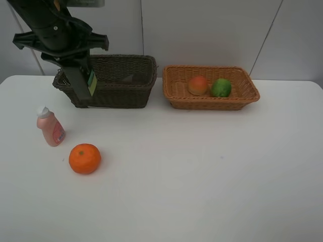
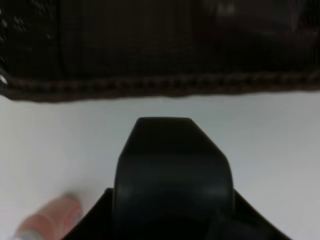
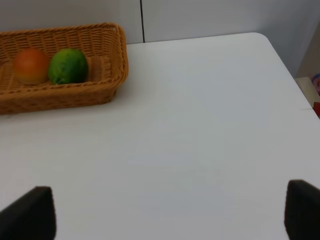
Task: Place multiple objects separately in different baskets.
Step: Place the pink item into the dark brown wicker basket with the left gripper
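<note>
- The left gripper (image 1: 73, 65) clamps a dark box. The box hangs tilted at the left near corner of the dark brown wicker basket (image 1: 123, 96).
- In the left wrist view the box's dark end (image 2: 172, 165) sits over bare white table (image 1: 202, 176), with the basket's near rim beyond it. Let go here, the box would likely land short of the basket.
- Pushed forward too low, the box could catch the rim and shove the basket.
- A pink bottle (image 1: 50, 128) and an orange (image 1: 85, 158) stand on the table to the near left. A low swing of the arm might topple the pink bottle.
- The right gripper (image 3: 165, 215) is spread wide and holds nothing, over bare table.
- A peach-like fruit (image 1: 198, 85) and a green lime (image 1: 220, 87) lie side by side in the tan basket (image 1: 212, 105).
</note>
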`<state>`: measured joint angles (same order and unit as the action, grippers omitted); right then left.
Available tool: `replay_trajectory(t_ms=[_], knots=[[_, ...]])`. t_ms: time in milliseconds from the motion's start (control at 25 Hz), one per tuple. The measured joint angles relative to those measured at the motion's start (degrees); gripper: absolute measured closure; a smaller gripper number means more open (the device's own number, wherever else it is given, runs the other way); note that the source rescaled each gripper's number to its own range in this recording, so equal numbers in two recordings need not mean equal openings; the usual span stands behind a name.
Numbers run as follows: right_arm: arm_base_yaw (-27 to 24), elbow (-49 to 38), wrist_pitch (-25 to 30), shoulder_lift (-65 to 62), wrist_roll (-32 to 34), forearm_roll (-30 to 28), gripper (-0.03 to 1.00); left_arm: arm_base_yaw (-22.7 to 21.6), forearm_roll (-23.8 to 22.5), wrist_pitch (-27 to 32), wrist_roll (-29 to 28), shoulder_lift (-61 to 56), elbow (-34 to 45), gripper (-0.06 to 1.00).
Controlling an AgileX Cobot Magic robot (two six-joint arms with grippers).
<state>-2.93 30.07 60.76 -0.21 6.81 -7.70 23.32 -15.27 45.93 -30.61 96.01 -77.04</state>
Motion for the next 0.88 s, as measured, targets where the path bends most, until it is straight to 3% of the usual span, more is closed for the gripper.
replay_trajectory(t_ms=[160,440,880], knots=[[0.00,0.00,0.00,0.00,0.00,0.00,-0.01,-3.17,-2.83,-2.18,1.24,0.00,-3.88,0.47],[0.00,0.00,0.00,0.00,0.00,0.00,-0.01,-8.87,-4.22,-13.73,1.41,3.12,-4.52,0.47],[0.00,0.00,0.00,0.00,0.00,0.00,-0.01,-9.58,-5.02,-22.69,1.42,19.17,-6.62,0.47]])
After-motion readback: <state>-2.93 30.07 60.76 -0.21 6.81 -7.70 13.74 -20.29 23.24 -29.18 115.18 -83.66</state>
